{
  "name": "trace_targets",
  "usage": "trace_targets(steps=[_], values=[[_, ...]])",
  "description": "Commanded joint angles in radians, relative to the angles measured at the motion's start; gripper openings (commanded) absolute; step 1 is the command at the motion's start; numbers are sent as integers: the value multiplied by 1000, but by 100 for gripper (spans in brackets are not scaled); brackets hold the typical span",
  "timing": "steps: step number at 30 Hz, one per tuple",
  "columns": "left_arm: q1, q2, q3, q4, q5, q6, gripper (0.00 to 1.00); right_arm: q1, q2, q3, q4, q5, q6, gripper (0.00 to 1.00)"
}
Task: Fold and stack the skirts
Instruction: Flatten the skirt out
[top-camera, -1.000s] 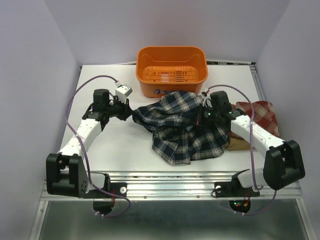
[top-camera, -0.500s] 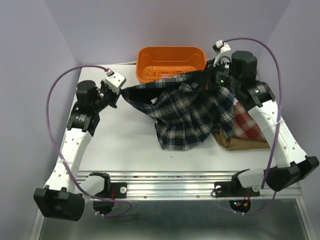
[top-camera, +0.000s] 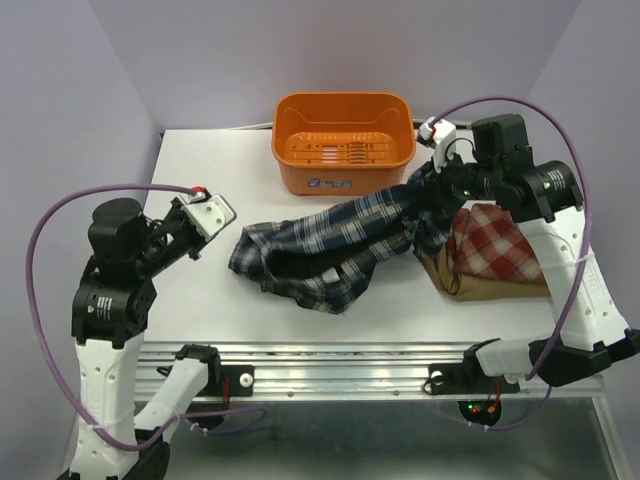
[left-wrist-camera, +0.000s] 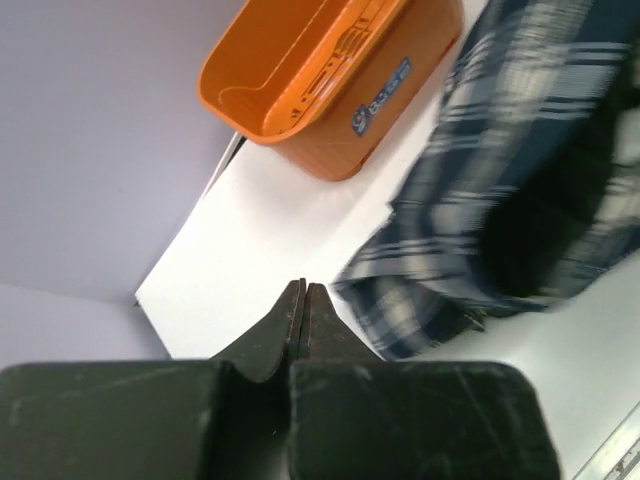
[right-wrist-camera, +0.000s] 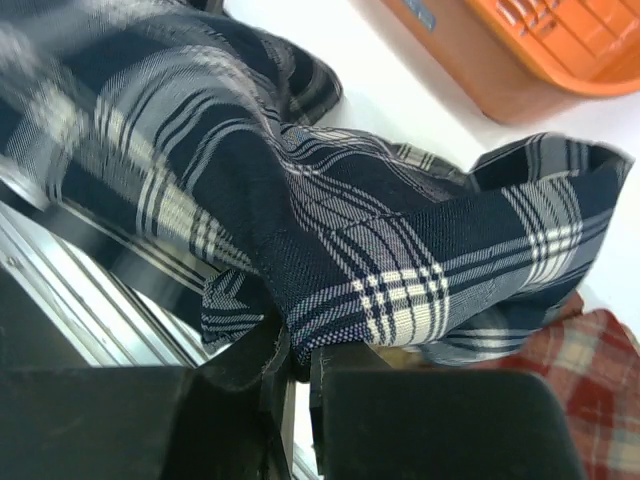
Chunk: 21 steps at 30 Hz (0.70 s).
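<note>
Navy plaid skirt (top-camera: 330, 245) stretches left-to-right across the desk (top-camera: 230, 160). The right tool (right-wrist-camera: 295, 352) clamps its right end, and the left tool (left-wrist-camera: 304, 292), closed and empty, sits near its free left end.

One label, nothing legible.
A blue sticker (left-wrist-camera: 381, 94) with white lettering sits on the orange basket's (left-wrist-camera: 325, 145) outer wall, ahead and right of the left jaws; its lettering is too small and blurred to read in any view.
</note>
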Motion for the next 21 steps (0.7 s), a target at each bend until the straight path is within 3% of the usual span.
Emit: trace_targets(steps=[1, 5, 9, 10, 12, 13, 18, 21], values=[[13, 3, 5, -75, -37, -48, 0, -19, 6, 40, -94, 41, -148, 1], [13, 96, -139, -35, -54, -66, 0, -19, 133, -12, -97, 8, -228, 1], [5, 198, -188, 66, -27, -119, 0, -19, 302, -19, -65, 10, -247, 1], [-4, 218, -191, 74, 17, -112, 5, -19, 372, 0, -63, 10, -235, 1], [-48, 272, -201, 87, 25, -108, 26, -19, 431, 14, -62, 24, -201, 1], [-124, 290, -207, 89, 18, -93, 37, -19, 453, 15, -51, 30, -183, 1], [-366, 316, -300, 188, -59, -43, 65, -75, 499, 17, 20, 30, -69, 1], [-559, 357, -305, 213, -122, -2, 68, -91, 555, 58, -2, 28, -34, 1]])
